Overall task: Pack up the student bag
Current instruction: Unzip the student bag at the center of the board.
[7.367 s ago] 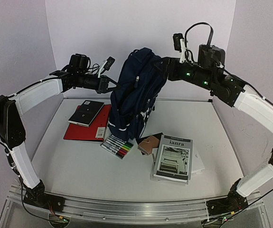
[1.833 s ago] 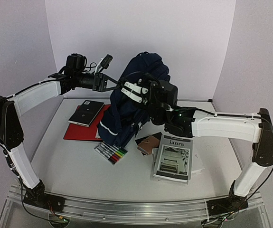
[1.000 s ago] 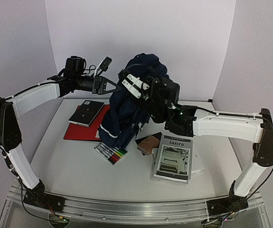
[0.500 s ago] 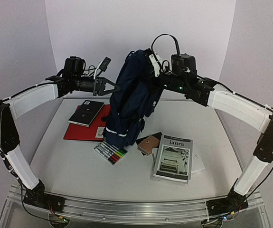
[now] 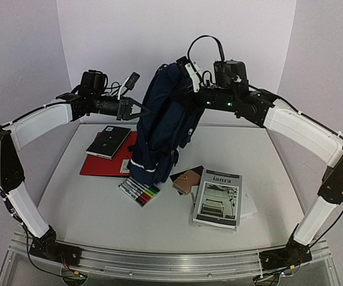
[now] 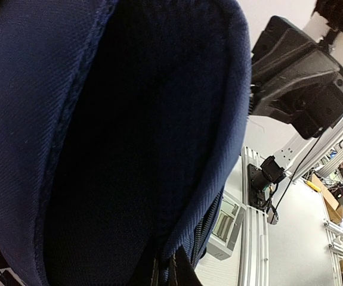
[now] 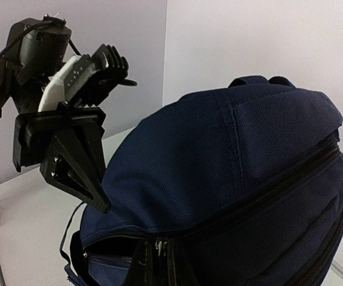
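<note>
The student bag [image 5: 162,128], navy blue, stands upright at the table's middle back. My left gripper [image 5: 146,111] meets its upper left side. In the left wrist view the bag's fabric [image 6: 129,119] fills most of the frame, and the left gripper [image 6: 166,271] is shut on a fabric edge beside the zipper. My right gripper [image 5: 181,98] is at the bag's top right. In the right wrist view the right gripper [image 7: 159,262] is shut on the metal zipper pull [image 7: 161,244] of the bag [image 7: 219,161]. Left of the pull the zipper gapes dark. The left gripper [image 7: 102,205] touches the bag there.
A black notebook [image 5: 108,141] lies on a red folder [image 5: 102,161] left of the bag. A marker set [image 5: 139,192] lies in front of it. A brown wallet-like item [image 5: 187,179] and a grey booklet [image 5: 218,198] lie to the front right.
The right arm has swung from low in front of the bag up to its top right. The bag has tilted slightly. The left arm has barely moved.
</note>
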